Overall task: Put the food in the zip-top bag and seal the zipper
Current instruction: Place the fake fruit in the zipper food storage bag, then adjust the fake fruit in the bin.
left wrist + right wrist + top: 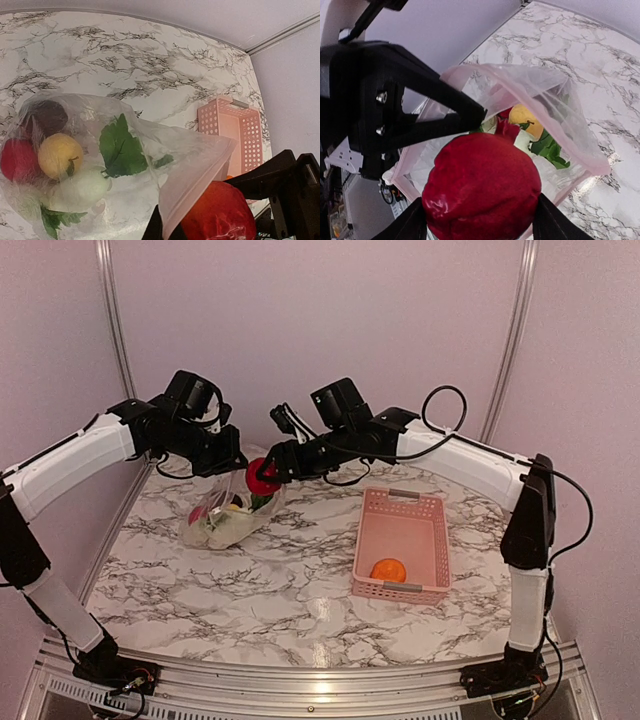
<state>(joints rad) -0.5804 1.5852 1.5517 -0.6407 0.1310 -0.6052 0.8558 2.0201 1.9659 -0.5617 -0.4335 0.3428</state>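
From above and behind the arm bases, the top camera looks down across the whole marble table (300,610) from well back. The two wrist cameras sit very close, facing each other over the mouth of the zip-top bag (225,520). All three views share the bag and the red fruit (262,476).

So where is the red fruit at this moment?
In the top view the red fruit sits left of centre, gripped by the right gripper at the mouth of the bag, which the left gripper holds open.
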